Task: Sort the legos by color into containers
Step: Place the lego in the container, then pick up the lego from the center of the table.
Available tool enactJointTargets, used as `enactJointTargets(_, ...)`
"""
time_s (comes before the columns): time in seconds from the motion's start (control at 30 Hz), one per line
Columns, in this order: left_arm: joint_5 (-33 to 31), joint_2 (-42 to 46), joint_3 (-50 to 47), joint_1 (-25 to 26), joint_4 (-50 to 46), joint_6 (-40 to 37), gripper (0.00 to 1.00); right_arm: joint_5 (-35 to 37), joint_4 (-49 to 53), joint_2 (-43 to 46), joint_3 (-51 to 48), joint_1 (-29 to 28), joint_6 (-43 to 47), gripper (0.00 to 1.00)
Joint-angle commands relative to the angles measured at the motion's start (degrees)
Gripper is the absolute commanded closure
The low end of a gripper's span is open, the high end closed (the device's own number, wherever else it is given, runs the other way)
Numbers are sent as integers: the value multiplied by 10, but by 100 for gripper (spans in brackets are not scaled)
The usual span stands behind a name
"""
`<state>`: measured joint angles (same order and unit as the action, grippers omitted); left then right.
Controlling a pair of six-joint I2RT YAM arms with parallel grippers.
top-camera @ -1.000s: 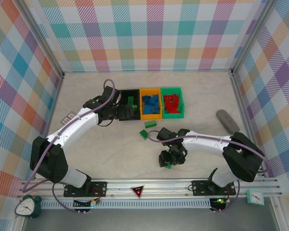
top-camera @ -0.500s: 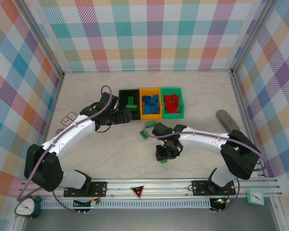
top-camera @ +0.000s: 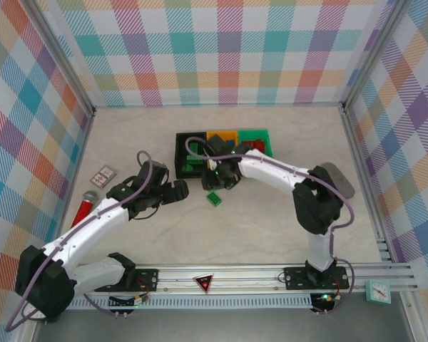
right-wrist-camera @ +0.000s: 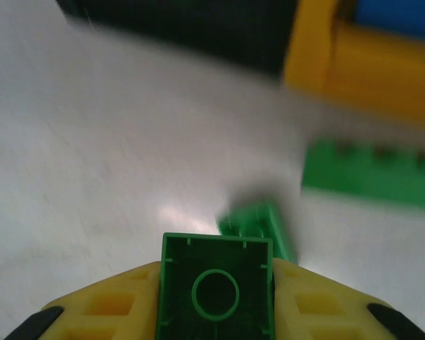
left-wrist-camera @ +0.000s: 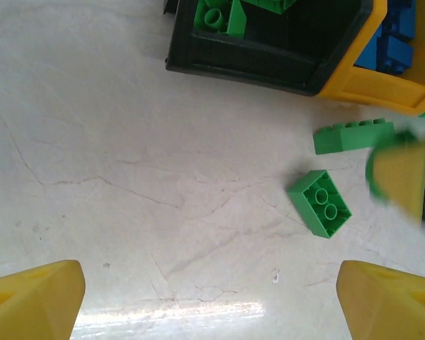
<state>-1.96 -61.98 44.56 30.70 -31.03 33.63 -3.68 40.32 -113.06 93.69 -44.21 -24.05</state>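
Worktop (top-camera: 271, 235) with black bin (left-wrist-camera: 248, 64) holding green bricks (left-wrist-camera: 219, 15) and orange bin (left-wrist-camera: 382, 92) holding blue bricks (left-wrist-camera: 400, 42), so sorting judged nearly done. Left gripper (left-wrist-camera: 211, 297) spread wide over bare surface; right gripper (right-wrist-camera: 217, 301) pinching a held brick (right-wrist-camera: 217, 283), green, near black bin. Left to sort: that one, plus long green brick (left-wrist-camera: 354, 136) and square green brick (left-wrist-camera: 320, 203) lying beside the bins.

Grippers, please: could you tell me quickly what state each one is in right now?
Left gripper: jaws open, holding nothing.
Right gripper: jaws shut on a green lego.
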Motion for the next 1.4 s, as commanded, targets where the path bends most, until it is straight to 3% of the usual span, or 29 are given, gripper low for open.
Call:
enactJointTargets(0.0,-12,12,-17,18,14,39,9,-10,25,-56,109,22,48,65)
enactJointTargets(0.23,-30,6,-25,63,21,57,10,-21,95,-213,382,51,66,57)
enactJointTargets(0.37,-21,-17,-21,84,43,51,10,-32,129,-252,464,58,65,37)
enactJointTargets(0.5,-1,-54,-11,100,80,40,11,-37,113,-212,419,58,62,35)
enactJointTargets(0.7,21,-152,45,123,99,10,16,-3,73,-87,265,58,74,35)
enactJointTargets(0.9,21,-270,136,130,29,-16,16,29,35,43,93,77,76,35)
enactJointTargets(1.17,25,-353,205,140,-17,60,15,42,7,149,-63,112,71,35)
enactJointTargets(1.37,45,-425,272,140,-62,150,10,46,-2,179,-109,117,72,35)
